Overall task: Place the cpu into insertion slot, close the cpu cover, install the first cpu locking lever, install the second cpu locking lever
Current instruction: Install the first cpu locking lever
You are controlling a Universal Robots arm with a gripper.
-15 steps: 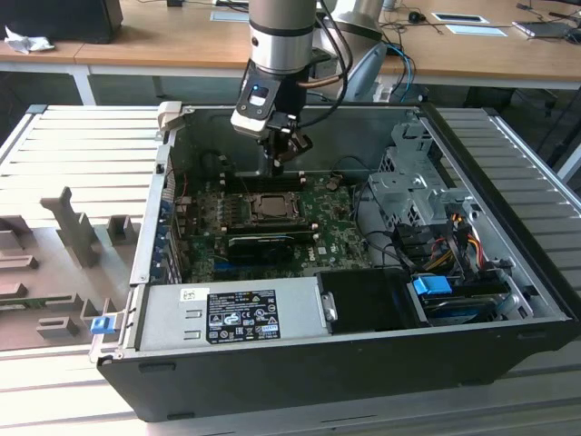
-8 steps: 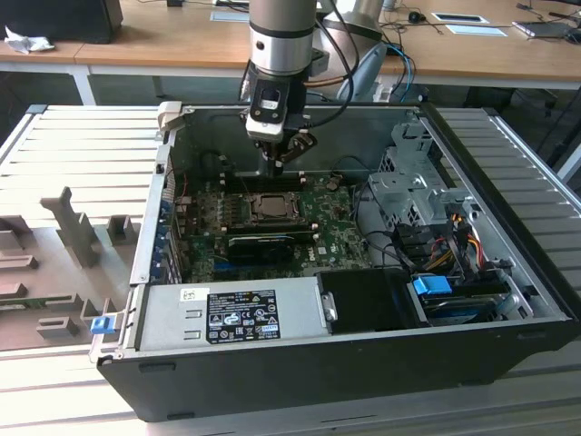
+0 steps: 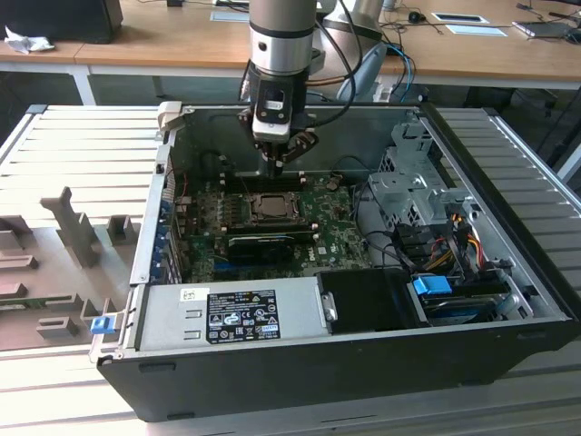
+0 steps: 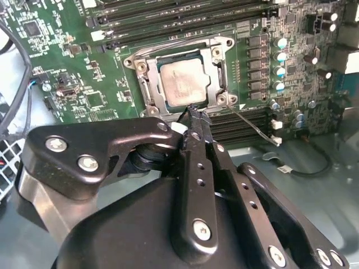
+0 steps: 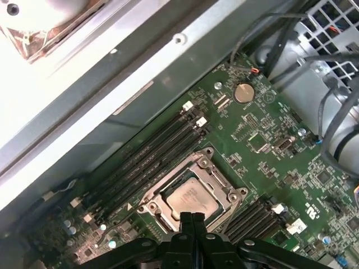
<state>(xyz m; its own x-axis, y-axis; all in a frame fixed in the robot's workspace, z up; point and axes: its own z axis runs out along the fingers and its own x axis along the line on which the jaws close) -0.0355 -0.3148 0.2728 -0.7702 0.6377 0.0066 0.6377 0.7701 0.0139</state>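
Black two-fingered gripper (image 4: 193,112): fingers pressed together, nothing visible between them. The tip sits at the near edge of the square dark insertion slot with a grey metal rim (image 4: 136,63); whether it touches cannot be told. The small flat square silver-grey cpu (image 4: 182,84) lies seated level in that slot, its face exposed through the cut-out of the thin silver-grey metal cpu cover (image 4: 148,92), which appears to lie flat around it. A thin wire locking lever (image 4: 253,126) runs outward from one socket corner across black memory connectors and, by judgement, looks unlatched. The step in hand appears to be lever fastening. The closed tip should bear on the wire, not on chip or cover, pressing steadily so the wire slips under its hook without skidding onto the green circuit board (image 4: 84,67). In the exterior view the open black computer case (image 3: 345,368) contains that board, a grey boxed power supply (image 3: 231,313), a black rectangular card (image 3: 263,243), a metal drive cage (image 3: 408,186) and bundled cables (image 3: 454,232).
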